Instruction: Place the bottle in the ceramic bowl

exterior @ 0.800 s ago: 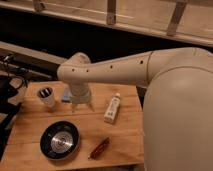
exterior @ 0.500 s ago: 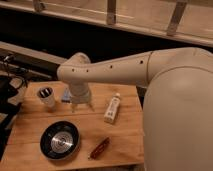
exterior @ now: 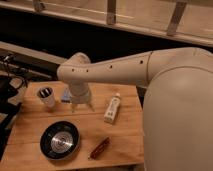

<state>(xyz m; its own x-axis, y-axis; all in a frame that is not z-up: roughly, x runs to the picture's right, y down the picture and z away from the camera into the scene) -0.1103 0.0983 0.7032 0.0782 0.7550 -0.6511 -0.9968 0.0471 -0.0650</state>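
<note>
A small white bottle (exterior: 112, 109) lies on its side on the wooden table (exterior: 30, 120), right of centre. A dark ceramic bowl (exterior: 59, 140) with a shiny inside stands at the front left. My gripper (exterior: 82, 106) hangs from the white arm over the table's middle, between the bottle and a cup, left of the bottle and behind the bowl. It holds nothing that I can see.
A white cup (exterior: 46, 96) with a dark inside stands at the back left. A small blue object (exterior: 65, 95) lies behind the gripper. A reddish-brown packet (exterior: 99, 148) lies at the front, right of the bowl. The arm's big white body fills the right side.
</note>
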